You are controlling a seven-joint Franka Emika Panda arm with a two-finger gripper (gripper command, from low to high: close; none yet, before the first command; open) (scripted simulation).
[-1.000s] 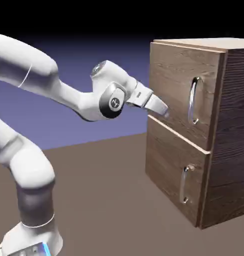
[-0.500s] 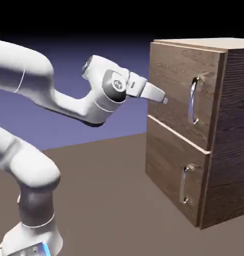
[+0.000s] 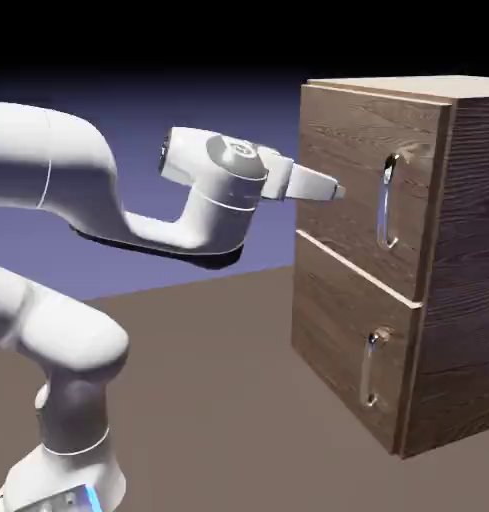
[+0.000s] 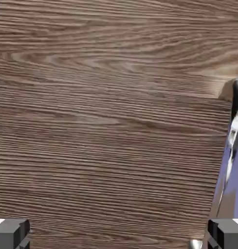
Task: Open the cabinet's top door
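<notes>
Exterior view: one boxy brown wood-grain cabinet is standing upright at the exterior view's right, its long axis running vertically and its front facing the exterior view's left, angled toward the camera. The top door is sitting closed in the upper part of that front, above the lower door, and its silver bar handle is running near-vertically — close to the edge nearer the camera. The smaller door's handle is also pointing up and down. Two doors are showing, with two handles, one on each.

One white arm is reaching across from the exterior view's left, and its single gripper is pointing toward the top door, with the handle lying beyond it to the exterior view's right.

In the hand view, wood grain is filling most of the frame, while the handle is showing along the right edge, slanting slightly from upright. Two grey fingertips are standing wide apart at the bottom — the gripper is released, holding nothing.
</notes>
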